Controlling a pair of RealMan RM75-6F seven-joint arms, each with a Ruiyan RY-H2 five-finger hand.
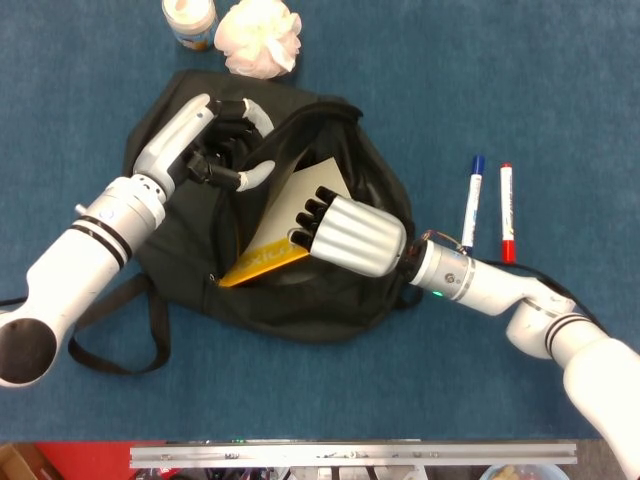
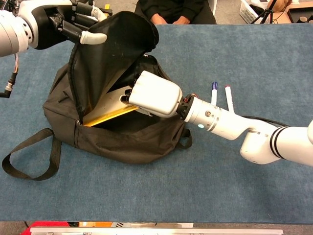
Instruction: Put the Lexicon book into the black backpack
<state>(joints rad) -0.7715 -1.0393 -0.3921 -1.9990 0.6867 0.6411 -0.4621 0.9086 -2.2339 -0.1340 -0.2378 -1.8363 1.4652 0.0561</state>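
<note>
The black backpack lies on the blue table with its mouth wide open. My left hand grips the top flap and holds it lifted. The Lexicon book, cream with a yellow spine edge, sits tilted and partly inside the opening. My right hand holds the book's near end, its fingers reaching into the bag's mouth. The book's far end is hidden under the flap in the chest view.
A blue-capped marker and a red-capped marker lie right of the bag. A small jar and a pink puff sit behind it. A strap loop trails front left.
</note>
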